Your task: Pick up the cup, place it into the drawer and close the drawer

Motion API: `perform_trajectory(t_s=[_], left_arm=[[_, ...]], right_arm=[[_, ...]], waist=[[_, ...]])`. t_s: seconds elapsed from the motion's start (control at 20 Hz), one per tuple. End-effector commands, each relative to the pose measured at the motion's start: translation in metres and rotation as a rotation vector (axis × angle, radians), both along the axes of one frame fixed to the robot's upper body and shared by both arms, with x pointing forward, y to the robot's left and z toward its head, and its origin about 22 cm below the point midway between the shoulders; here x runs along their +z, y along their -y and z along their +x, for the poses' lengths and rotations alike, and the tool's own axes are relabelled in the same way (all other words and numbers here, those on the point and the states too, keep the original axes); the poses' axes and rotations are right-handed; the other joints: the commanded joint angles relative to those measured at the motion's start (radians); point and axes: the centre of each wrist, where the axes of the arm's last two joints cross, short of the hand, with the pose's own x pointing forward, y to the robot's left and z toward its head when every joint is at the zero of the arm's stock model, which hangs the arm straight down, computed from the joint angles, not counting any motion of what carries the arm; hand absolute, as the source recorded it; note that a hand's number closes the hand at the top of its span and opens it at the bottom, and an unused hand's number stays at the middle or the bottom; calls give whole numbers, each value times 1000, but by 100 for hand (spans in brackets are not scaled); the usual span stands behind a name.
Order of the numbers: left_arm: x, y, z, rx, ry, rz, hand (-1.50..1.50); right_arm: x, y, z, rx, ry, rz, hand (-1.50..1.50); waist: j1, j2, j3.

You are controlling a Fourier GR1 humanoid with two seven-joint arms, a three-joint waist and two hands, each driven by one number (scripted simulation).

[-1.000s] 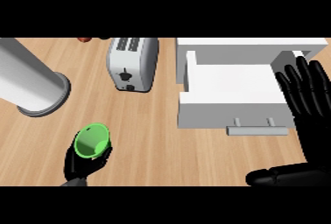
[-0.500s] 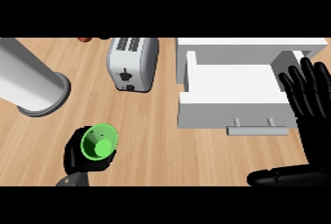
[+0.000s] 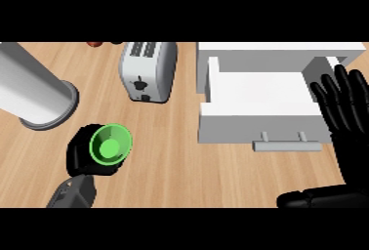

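Inside the curled left hand [image 3: 78,158], the smooth, round green cup [image 3: 110,146] points mouth-up. The right hand [image 3: 347,108] rests open.

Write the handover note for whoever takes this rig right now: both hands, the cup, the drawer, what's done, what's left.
Hands: the left robot hand is curled round the green cup. The right robot hand is open, fingers up, resting at the view's right edge by the drawer's right side, and holds nothing.
Things: the cup is left of the drawer, nearer the robot than the toaster. The drawer stands open, nothing visible inside, its handle towards the robot.
Done: cup grasped; whether it is off the counter cannot be told.
Left: carry the cup right into the drawer, release it, push the drawer shut.
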Motion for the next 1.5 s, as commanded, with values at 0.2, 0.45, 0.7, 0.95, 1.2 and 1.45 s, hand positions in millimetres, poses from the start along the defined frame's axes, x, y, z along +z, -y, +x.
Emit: perform_trajectory(t_s=[0.2, 0.45, 0.7, 0.95, 1.2, 1.45], left_arm=[[65, 1, 31, -195, 126, 35, 150], [101, 45, 29, -269, 156, 25, 150], [160, 80, 39, -298, 158, 2, 150], [214, 105, 60, -282, 191, 14, 150], [246, 130, 89, -301, 177, 63, 150], [279, 161, 96, -278, 197, 117, 150]], right_arm=[[-6, 15, 2, -8, -9, -15, -150], [5, 7, 3, 0, -21, 1, -150], [-12, 12, -1, -12, -22, -6, -150], [-2, 19, -2, -31, -5, -14, -150], [-2, 8, 15, -5, 12, -9, -150], [5, 11, 3, -27, -16, -20, -150]], waist=[[7, -3, 1], [8, -3, 1], [4, -2, 1], [-1, -1, 1], [-3, 2, 0], [-6, 0, 0]])
